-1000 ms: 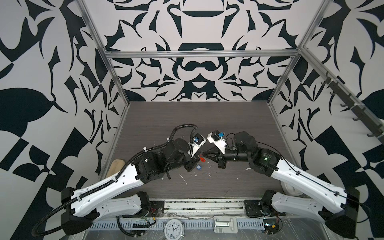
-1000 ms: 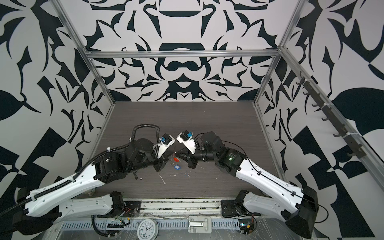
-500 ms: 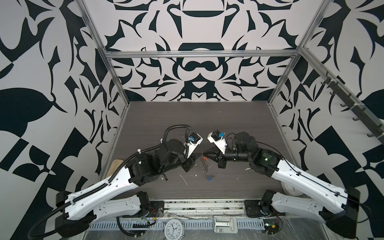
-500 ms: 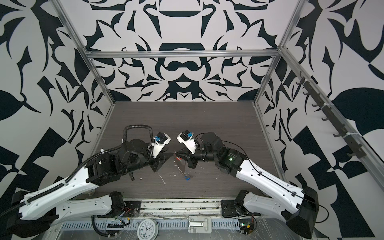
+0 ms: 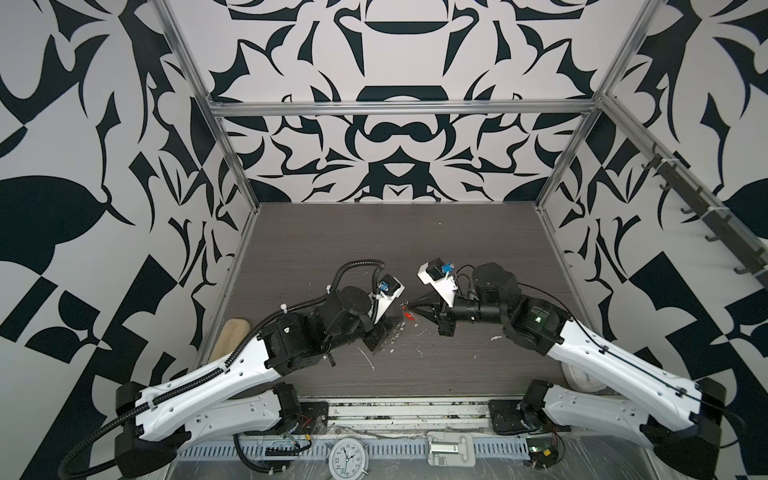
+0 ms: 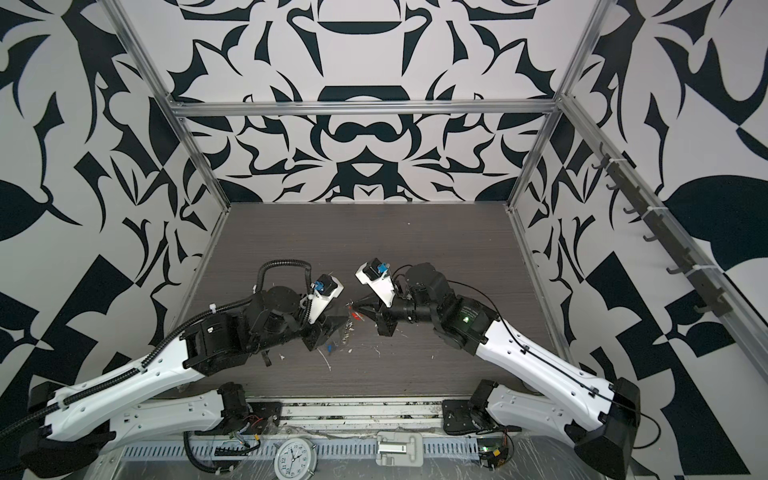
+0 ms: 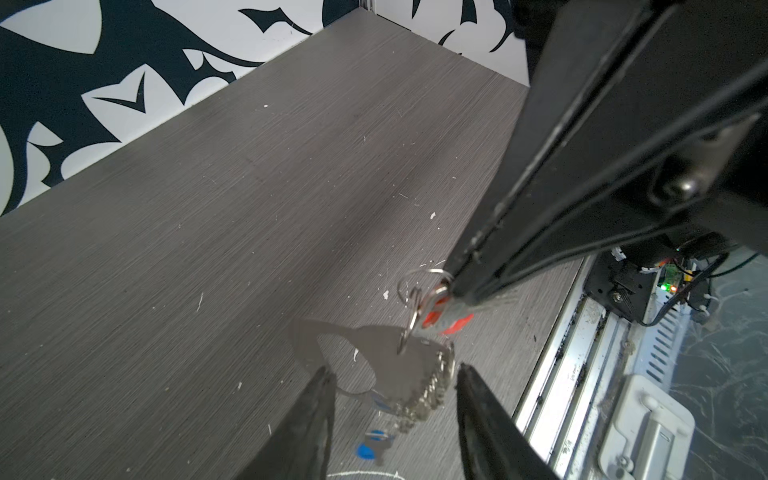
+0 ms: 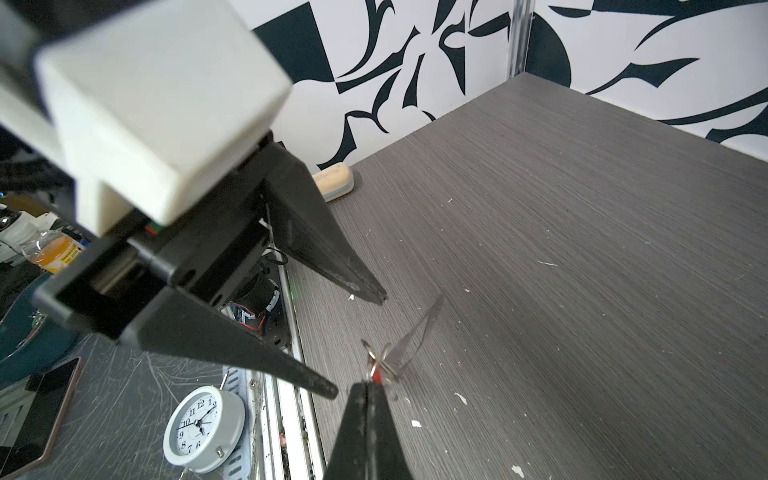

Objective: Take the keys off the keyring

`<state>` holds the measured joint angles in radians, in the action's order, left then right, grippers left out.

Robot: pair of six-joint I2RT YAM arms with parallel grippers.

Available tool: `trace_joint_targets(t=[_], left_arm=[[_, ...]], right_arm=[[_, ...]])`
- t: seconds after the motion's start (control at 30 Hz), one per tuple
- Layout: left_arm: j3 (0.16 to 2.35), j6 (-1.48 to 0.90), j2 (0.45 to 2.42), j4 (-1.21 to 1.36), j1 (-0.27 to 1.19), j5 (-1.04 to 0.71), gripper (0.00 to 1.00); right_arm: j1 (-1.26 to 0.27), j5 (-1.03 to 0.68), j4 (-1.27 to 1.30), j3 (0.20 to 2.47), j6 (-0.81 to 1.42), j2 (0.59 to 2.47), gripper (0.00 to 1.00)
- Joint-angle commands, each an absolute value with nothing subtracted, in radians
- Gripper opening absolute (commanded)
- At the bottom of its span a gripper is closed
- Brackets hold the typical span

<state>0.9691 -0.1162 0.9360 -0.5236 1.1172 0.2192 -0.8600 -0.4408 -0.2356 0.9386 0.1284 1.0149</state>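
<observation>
Grey table (image 7: 208, 208), scuffed, patterned walls. I note left gripper (image 8: 359, 345) nearest, forearm low, jaws half apart flanking keyring (image 7: 407, 374), seemingly ready to steady it. Beyond, right gripper (image 8: 368, 386), wrist level, clamped on red-tagged key (image 7: 434, 316). Keyring hangs from it, tilted. Blue-tagged key (image 7: 365, 451) below, blurred.

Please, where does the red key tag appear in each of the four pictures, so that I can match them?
In a top view: red tag between the two arms, near the table's middle.
In a top view: red tag also between the arms.
Left wrist: red tag at the right gripper's tip, next to the keyring.
Right wrist: a red sliver just past the shut tips.
Shared landmark: the shut right gripper pinching it.
</observation>
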Motion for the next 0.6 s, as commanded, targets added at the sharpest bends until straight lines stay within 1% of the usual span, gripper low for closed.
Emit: trace_joint_targets(t=[0.0,0.23,0.3,0.37,0.5,0.57], left_arm=[[0.964,-0.125,0.945,-0.489,1.111,0.22,0.47],[0.972,-0.1,0.961,-0.474,1.11,0.251,0.33],[0.975,-0.091,0.961,-0.474,1.109,0.257,0.26],[0.979,-0.087,0.963,-0.476,1.109,0.261,0.22],[0.982,-0.08,0.963,-0.464,1.109,0.248,0.21],[0.984,-0.076,0.962,-0.456,1.107,0.239,0.22]], right_arm=[[-0.865,-0.451,-0.203,0.991,0.127,0.986,0.0],[-0.865,-0.471,-0.199,0.992,0.135,0.987,0.0],[-0.865,-0.475,-0.199,0.992,0.137,0.986,0.0],[-0.865,-0.478,-0.201,0.992,0.138,0.985,0.0],[-0.865,-0.483,-0.201,0.991,0.138,0.988,0.0],[-0.864,-0.485,-0.196,0.988,0.139,0.989,0.0]])
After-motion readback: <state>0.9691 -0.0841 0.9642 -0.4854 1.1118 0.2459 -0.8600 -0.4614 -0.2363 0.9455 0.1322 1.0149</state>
